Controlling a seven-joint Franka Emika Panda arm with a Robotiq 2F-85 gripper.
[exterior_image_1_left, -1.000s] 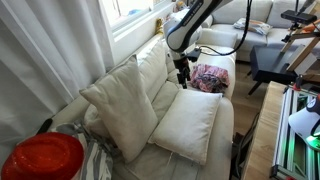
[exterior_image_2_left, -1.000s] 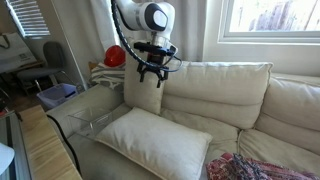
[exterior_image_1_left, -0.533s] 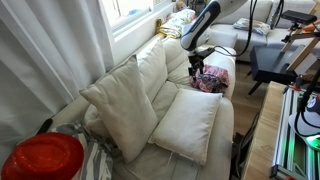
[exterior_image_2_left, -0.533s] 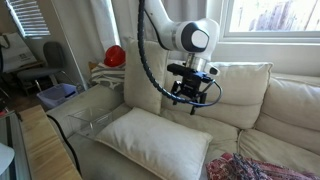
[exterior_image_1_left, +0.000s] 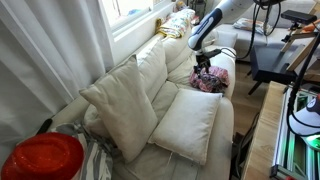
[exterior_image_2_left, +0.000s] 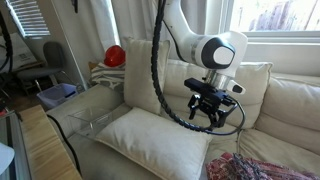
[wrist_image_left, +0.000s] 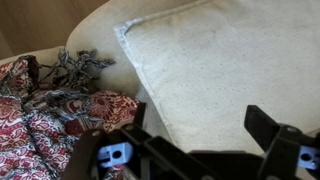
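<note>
My gripper (wrist_image_left: 200, 125) stands open and empty; its two dark fingers (wrist_image_left: 262, 122) frame the corner of a flat cream cushion (wrist_image_left: 220, 60) below. A red patterned blanket (wrist_image_left: 40, 110) with a dark fringe lies crumpled on the seat to the left of that cushion. In both exterior views the gripper (exterior_image_1_left: 205, 68) (exterior_image_2_left: 208, 115) hangs over the sofa seat, between the flat cushion (exterior_image_1_left: 186, 125) (exterior_image_2_left: 150, 140) and the blanket (exterior_image_1_left: 210, 78) (exterior_image_2_left: 262, 168), touching neither.
A cream pillow (exterior_image_1_left: 122, 105) (exterior_image_2_left: 143, 80) leans upright against the sofa back (exterior_image_2_left: 290, 100). A red round object (exterior_image_1_left: 45, 158) (exterior_image_2_left: 116, 56) sits past the sofa arm. A window and curtain (exterior_image_1_left: 50, 50) run behind. Desk furniture (exterior_image_1_left: 300, 110) stands beside the sofa front.
The arm has swept along the sofa from over the upright pillow toward the blanket and come lower over the seat. The jaws stayed open.
</note>
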